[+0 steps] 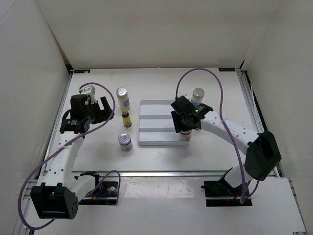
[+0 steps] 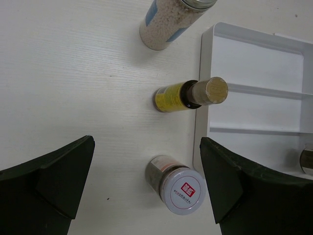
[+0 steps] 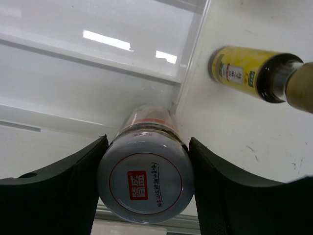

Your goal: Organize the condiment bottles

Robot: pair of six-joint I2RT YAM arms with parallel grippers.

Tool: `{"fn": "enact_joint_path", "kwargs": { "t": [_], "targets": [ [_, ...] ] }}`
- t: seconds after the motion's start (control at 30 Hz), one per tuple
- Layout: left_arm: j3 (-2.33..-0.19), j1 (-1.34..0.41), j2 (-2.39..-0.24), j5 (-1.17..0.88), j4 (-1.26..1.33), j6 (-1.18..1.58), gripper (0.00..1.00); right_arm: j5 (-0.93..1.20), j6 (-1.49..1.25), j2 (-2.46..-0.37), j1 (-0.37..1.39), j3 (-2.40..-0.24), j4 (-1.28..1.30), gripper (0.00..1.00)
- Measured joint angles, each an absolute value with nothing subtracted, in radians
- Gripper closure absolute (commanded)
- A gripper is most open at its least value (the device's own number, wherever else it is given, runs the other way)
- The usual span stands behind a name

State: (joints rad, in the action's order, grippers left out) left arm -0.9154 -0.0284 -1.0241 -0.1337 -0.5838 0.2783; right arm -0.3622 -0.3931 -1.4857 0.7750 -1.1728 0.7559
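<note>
My right gripper point(image 1: 185, 128) is shut on a squat jar with a red-marked silver lid point(image 3: 145, 182) at the near right corner of the white tray point(image 1: 156, 139); I cannot tell whether the jar rests on it. A slim yellow bottle point(image 3: 242, 72) stands just left of the tray. A tall white silver-capped bottle point(image 1: 198, 95) stands behind the right gripper. My left gripper point(image 1: 99, 112) is open and empty, left of three bottles: a tall white blue-banded one point(image 1: 122, 98), the slim yellow one point(image 1: 126, 119) and a squat jar point(image 1: 125, 141). The left wrist view shows the jar point(image 2: 178, 188) between my fingers point(image 2: 146, 147) but lower.
The tray has raised dividers making three strips point(image 2: 259, 90). White walls close the table on the left, back and right. The right arm's purple cable point(image 1: 215, 83) arcs over the back right.
</note>
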Motion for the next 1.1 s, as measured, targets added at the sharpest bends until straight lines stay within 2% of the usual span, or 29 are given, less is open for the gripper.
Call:
{"fn": "enact_joint_path", "kwargs": {
  "t": [0.4, 0.47, 0.53, 0.6, 0.67, 0.73, 0.77, 0.83, 0.9, 0.93, 0.97, 1.1],
  "targets": [
    [-0.915, -0.028, -1.027, -0.13, -0.584, 0.278, 0.0, -0.283, -0.374, -1.509, 0.773, -1.127, 0.634, 1.0],
    [-0.915, -0.028, -1.027, -0.13, -0.584, 0.278, 0.0, -0.275, -0.374, -1.517, 0.773, -1.127, 0.626, 0.92],
    [-0.915, -0.028, -1.027, -0.13, -0.584, 0.278, 0.0, -0.269, -0.375, -1.525, 0.773, -1.127, 0.62, 0.79],
    [-0.915, -0.028, -1.027, -0.13, -0.584, 0.278, 0.0, -0.266, -0.377, -1.533, 0.773, -1.127, 0.616, 0.72],
    [-0.915, -0.028, -1.027, -0.13, -0.584, 0.279, 0.0, -0.267, -0.381, -1.536, 0.773, -1.12, 0.608, 0.56],
    [-0.915, -0.028, -1.028, -0.13, -0.584, 0.279, 0.0, -0.268, -0.385, -1.539, 0.773, -1.115, 0.605, 0.48],
    [-0.915, -0.028, -1.029, -0.13, -0.584, 0.279, 0.0, -0.27, -0.386, -1.54, 0.773, -1.114, 0.605, 0.39],
    [-0.915, -0.028, -1.034, -0.131, -0.584, 0.279, 0.0, -0.274, -0.387, -1.541, 0.773, -1.114, 0.606, 0.29],
    [-0.915, -0.029, -1.034, -0.131, -0.584, 0.279, 0.0, -0.279, -0.394, -1.541, 0.773, -1.114, 0.611, 0.13],
    [-0.915, -0.031, -1.033, -0.132, -0.584, 0.279, 0.0, -0.285, -0.395, -1.539, 0.774, -1.115, 0.617, 0.13],
    [-0.915, -0.034, -1.026, -0.132, -0.585, 0.28, 0.0, -0.294, -0.393, -1.537, 0.776, -1.119, 0.629, 0.0],
    [-0.913, -0.059, -0.964, -0.139, -0.585, 0.286, 0.0, -0.355, -0.388, -1.494, 0.8, -1.153, 0.677, 0.0]
  ]
}}
